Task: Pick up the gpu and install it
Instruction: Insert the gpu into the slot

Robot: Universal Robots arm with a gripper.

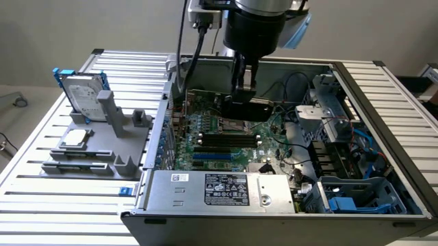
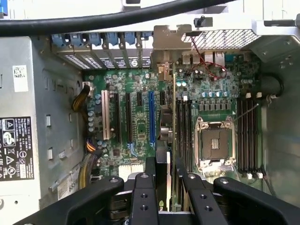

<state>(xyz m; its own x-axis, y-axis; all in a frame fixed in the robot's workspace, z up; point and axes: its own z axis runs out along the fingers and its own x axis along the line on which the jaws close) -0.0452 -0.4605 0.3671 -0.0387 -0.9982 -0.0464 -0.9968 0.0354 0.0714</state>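
Gpu [image 1: 257, 108], clamped upright between the narrowed fingers of the gripper [image 1: 241, 95], hangs just above the motherboard [image 1: 219, 148] inside the open computer case [image 1: 274, 230]: lifted, seemingly not yet seated in a slot.

We see a green board face and a black cover on the gpu [image 1: 205, 100], plain black on the gripper [image 2: 165, 164], and a green motherboard [image 2: 140, 136] with one blue slot [image 2: 151, 115], one white slot [image 2: 105, 115] and black memory slots [image 2: 248, 131]. Thin red wires [image 2: 206, 65] cross it, and the grille [image 2: 220, 40] is silver with a fine pattern of holes. The hard drive [image 1: 83, 95] is silver in a blue frame [image 1: 65, 72], the holder [image 1: 102, 148] grey, the power supply [image 1: 171, 192] silver-grey with a black-and-white label [image 1: 226, 185], and the table [image 1: 68, 205] ribbed in pale silver stripes.
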